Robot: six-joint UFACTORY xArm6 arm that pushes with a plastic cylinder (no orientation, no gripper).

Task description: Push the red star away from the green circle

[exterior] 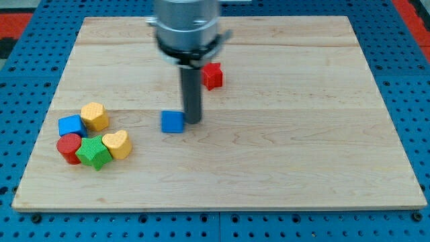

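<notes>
A red block [213, 75], whose shape looks like a star, lies in the upper middle of the wooden board [302, 134], partly hidden behind the arm's body. My tip [193, 122] rests on the board below it, touching or nearly touching the right side of a blue cube [173, 122]. The only green block in view [94, 152] looks star-shaped and sits in a cluster at the view's lower left, far from the red block. No green circle shows.
The lower-left cluster also holds a blue block [70, 125], a yellow block [95, 115], a red cylinder [68, 148] and a yellow heart [118, 143]. The arm's grey body [187, 27] hides part of the board's top.
</notes>
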